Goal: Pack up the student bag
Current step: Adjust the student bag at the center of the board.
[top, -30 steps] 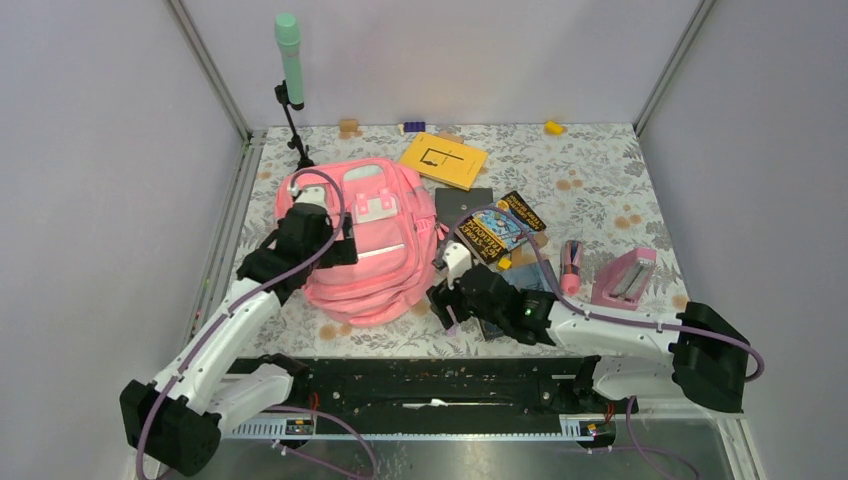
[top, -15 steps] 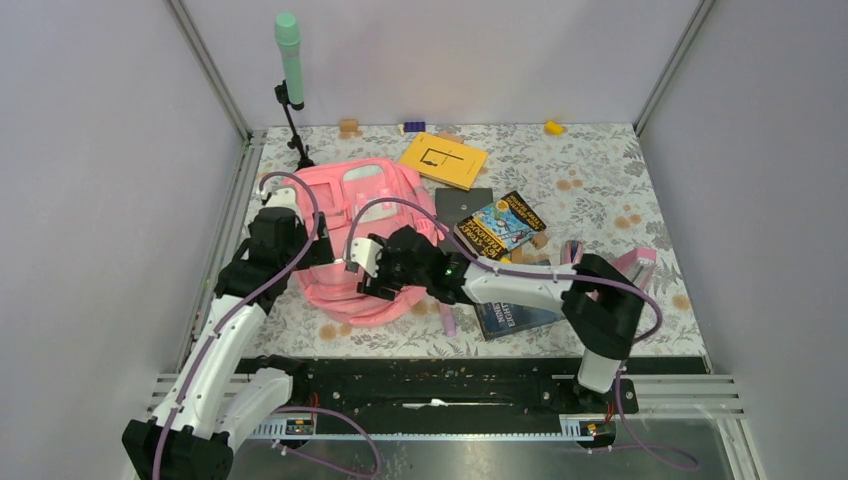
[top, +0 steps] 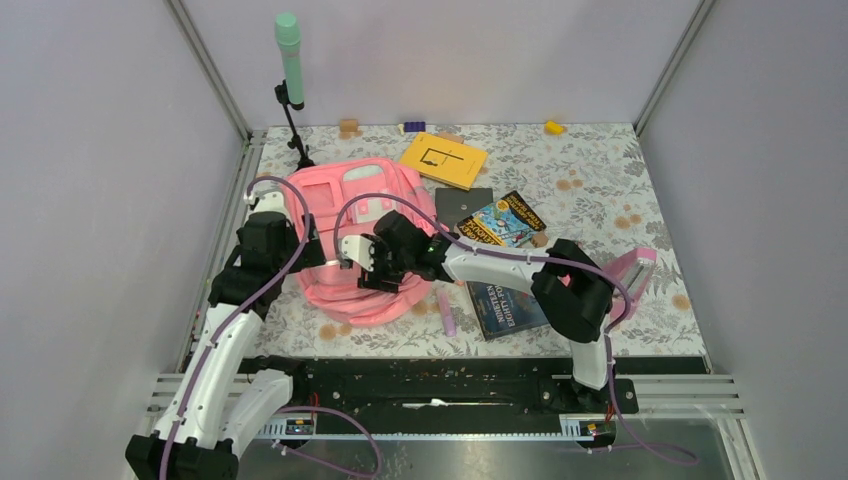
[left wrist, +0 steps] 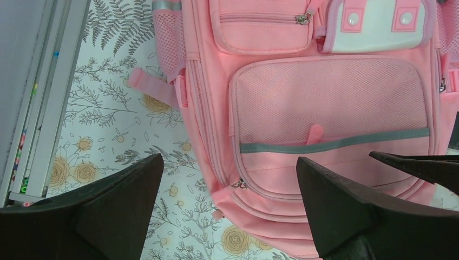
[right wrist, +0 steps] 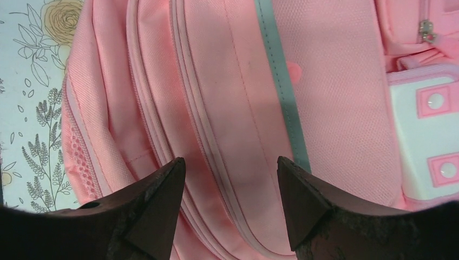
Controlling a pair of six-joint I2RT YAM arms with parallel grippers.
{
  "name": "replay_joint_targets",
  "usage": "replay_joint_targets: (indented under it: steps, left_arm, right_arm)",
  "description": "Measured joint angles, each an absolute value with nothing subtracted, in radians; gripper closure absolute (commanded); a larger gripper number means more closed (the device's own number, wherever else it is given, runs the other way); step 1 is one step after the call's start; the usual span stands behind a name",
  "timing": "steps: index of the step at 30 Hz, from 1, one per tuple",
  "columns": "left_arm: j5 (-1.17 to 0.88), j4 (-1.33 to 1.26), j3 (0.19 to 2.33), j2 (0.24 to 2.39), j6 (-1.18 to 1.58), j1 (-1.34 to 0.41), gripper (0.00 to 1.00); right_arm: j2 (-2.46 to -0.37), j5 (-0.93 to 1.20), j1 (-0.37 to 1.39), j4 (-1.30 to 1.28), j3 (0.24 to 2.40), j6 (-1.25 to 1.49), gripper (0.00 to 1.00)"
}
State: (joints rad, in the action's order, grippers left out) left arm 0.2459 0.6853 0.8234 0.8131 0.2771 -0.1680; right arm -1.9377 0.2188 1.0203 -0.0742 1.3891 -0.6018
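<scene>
The student bag (top: 345, 205) is a large pink backpack lying flat at the left of the table, front pockets up, its zips looking closed. My left gripper (top: 310, 250) hovers open over the bag's near left edge. In the left wrist view the left gripper (left wrist: 229, 160) straddles the bag (left wrist: 330, 103) edge and a zip pull (left wrist: 238, 184). My right gripper (top: 362, 268) hangs open over the bag's near end. In the right wrist view the right gripper (right wrist: 231, 160) is just above the bag (right wrist: 227, 92) along its zip seams, holding nothing.
A yellow book (top: 443, 159), a black pad (top: 462, 205), a colourful book (top: 500, 222) and a blue book (top: 505, 308) lie right of the bag. A purple pen (top: 446, 313) and a pink pencil case (top: 632, 270) are nearby. A green microphone stand (top: 288, 45) rises behind.
The right arm swung left from the books to above the bag, its jaws narrowing a little. The left gripper drew back toward the bag's near left edge.
</scene>
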Motion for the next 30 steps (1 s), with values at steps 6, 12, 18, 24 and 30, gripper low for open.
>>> replay_joint_targets:
  steps: [6, 12, 18, 24, 30]
  left_arm:
    - [0.242, 0.686, 0.823, 0.813, 0.277, -0.16, 0.01]
    - [0.235, 0.684, 0.823, 0.813, 0.273, -0.155, 0.01]
    - [0.121, 0.648, 0.79, 0.752, 0.236, -0.154, 0.01]
    - [-0.179, 0.581, 0.757, 0.704, 0.192, -0.153, 0.01]
    - [-0.383, 0.522, 0.751, 0.754, 0.166, -0.224, 0.01]
  right_arm:
    - [-1.99, 0.226, 1.02, -0.11, 1.436, -0.606, 0.77]
    - [-2.008, 0.195, 1.021, -0.127, 1.473, -0.614, 1.0]
    - [-1.921, 0.201, 1.018, -0.181, 1.459, -0.609, 1.0]
    - [-1.741, 0.286, 0.965, -0.263, 1.414, -0.558, 1.0]
    - [-1.627, 0.397, 0.883, -0.287, 1.335, -0.532, 1.0]
